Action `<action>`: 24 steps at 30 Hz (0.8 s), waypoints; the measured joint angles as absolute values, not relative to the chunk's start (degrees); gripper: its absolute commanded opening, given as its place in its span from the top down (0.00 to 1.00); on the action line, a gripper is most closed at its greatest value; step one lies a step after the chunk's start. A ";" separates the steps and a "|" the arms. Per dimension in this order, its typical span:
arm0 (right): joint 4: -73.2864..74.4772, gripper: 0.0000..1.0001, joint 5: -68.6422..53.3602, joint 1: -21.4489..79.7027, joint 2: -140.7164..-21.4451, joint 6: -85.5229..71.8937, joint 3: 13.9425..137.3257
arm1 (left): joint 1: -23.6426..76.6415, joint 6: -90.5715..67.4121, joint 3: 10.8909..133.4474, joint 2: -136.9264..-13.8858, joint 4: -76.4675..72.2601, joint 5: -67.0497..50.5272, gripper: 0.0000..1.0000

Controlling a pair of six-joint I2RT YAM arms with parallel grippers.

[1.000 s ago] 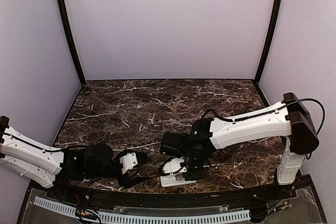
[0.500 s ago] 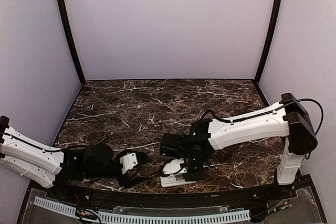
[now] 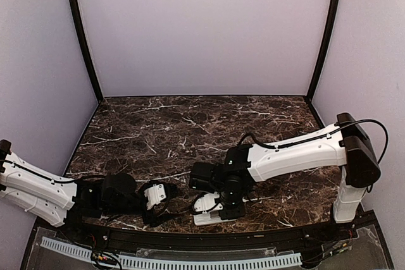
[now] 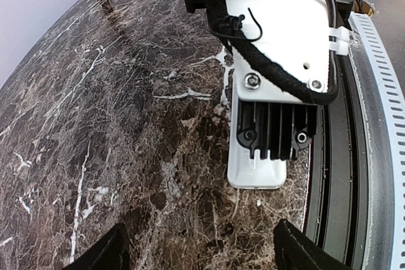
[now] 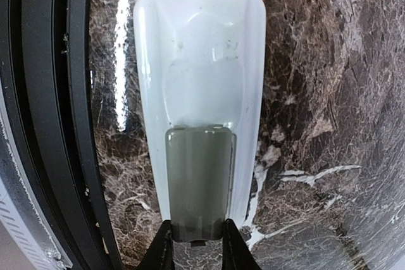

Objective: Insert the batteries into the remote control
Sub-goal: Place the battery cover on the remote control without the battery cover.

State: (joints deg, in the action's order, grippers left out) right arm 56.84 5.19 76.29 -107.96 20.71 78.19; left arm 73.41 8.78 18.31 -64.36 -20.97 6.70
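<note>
Where the left arm lies low at the near left of the marble table (image 4: pixel 126 124), we see the left gripper (image 4: pixel 201 252) spread wide and empty, its fingertips well apart above the stone. To its right the remote control (image 4: pixel 256 172) lies flat, back side up, just beside the black front rail (image 4: pixel 335 175), with the right arm's wrist hanging directly over it. We find the right gripper (image 5: pixel 197 245) set narrow, its fingers against both sides of the near end of the grey cover (image 5: pixel 199 181) lying on the remote's back.
</note>
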 measured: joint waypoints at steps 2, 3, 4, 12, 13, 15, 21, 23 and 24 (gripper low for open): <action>56.95 0.83 5.19 76.44 -108.49 20.69 78.52 | 73.41 8.78 18.31 -64.36 -20.97 6.72 0.23; 56.93 0.83 5.17 76.49 -108.75 20.69 78.63 | 73.43 8.78 18.31 -64.36 -20.97 6.72 0.23; 56.90 0.83 5.19 76.51 -109.06 20.69 78.72 | 73.41 8.78 18.31 -64.36 -20.97 6.74 0.23; 57.30 0.83 6.59 76.58 -109.16 20.51 78.50 | 73.41 8.78 18.31 -64.36 -20.99 6.74 0.23; 57.43 0.83 6.74 76.58 -109.16 20.49 78.43 | 73.41 8.78 18.28 -64.36 -20.99 6.74 0.23; 57.69 0.83 7.01 76.60 -109.16 20.40 78.39 | 73.41 8.78 18.28 -64.36 -20.97 6.74 0.23; 57.98 0.82 7.33 76.60 -109.16 20.32 78.41 | 73.41 8.78 18.28 -64.36 -20.97 6.72 0.23; 58.00 0.78 7.33 76.60 -109.16 20.32 78.41 | 73.41 8.80 18.28 -64.36 -20.97 6.72 0.23; 58.00 0.77 7.33 76.62 -109.16 20.32 78.41 | 73.41 8.80 18.28 -64.36 -20.97 6.72 0.23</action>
State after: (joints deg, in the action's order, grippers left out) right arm 58.00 7.33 76.62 -109.16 20.32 78.41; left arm 73.41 8.80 18.28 -64.36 -20.97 6.72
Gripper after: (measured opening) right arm 0.192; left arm 0.774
